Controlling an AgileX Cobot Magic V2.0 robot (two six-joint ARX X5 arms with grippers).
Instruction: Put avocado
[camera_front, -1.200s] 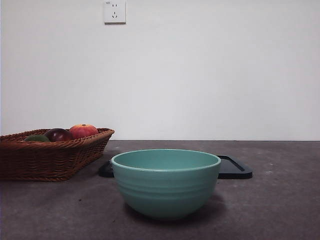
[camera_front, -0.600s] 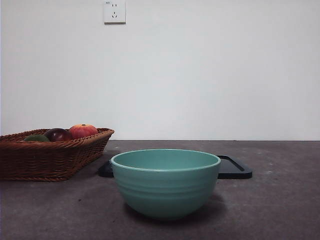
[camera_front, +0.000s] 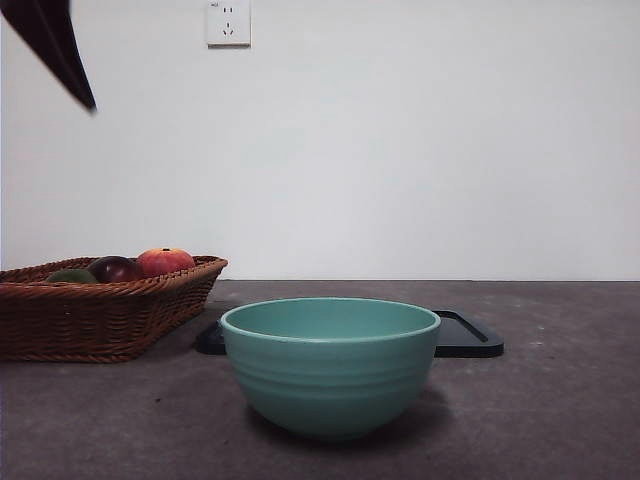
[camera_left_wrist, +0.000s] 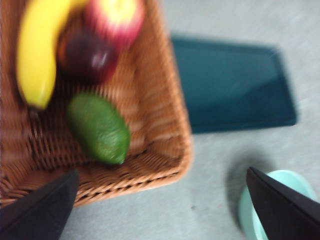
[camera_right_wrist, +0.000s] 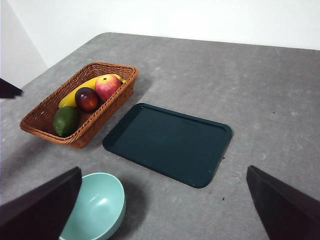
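Observation:
The avocado (camera_left_wrist: 98, 128) is dull dark green and lies in the wicker basket (camera_left_wrist: 172, 107), near its front rim. It also shows in the right wrist view (camera_right_wrist: 65, 120), and barely over the basket's rim in the front view (camera_front: 72, 276). My left gripper (camera_left_wrist: 161, 171) hangs open and empty above the basket's near corner, well above the avocado. It shows as a black tip at the top left of the front view (camera_front: 60, 50). My right gripper (camera_right_wrist: 164, 170) is open and empty, high over the table.
The basket also holds a banana (camera_left_wrist: 37, 50), a dark maroon fruit (camera_left_wrist: 87, 55) and a red-orange fruit (camera_left_wrist: 117, 17). A teal bowl (camera_front: 330, 365) stands in front of a dark flat tray (camera_right_wrist: 167, 142), to the right of the basket.
A black arm tip has come into the front view at the top left. The basket, bowl and tray have not moved.

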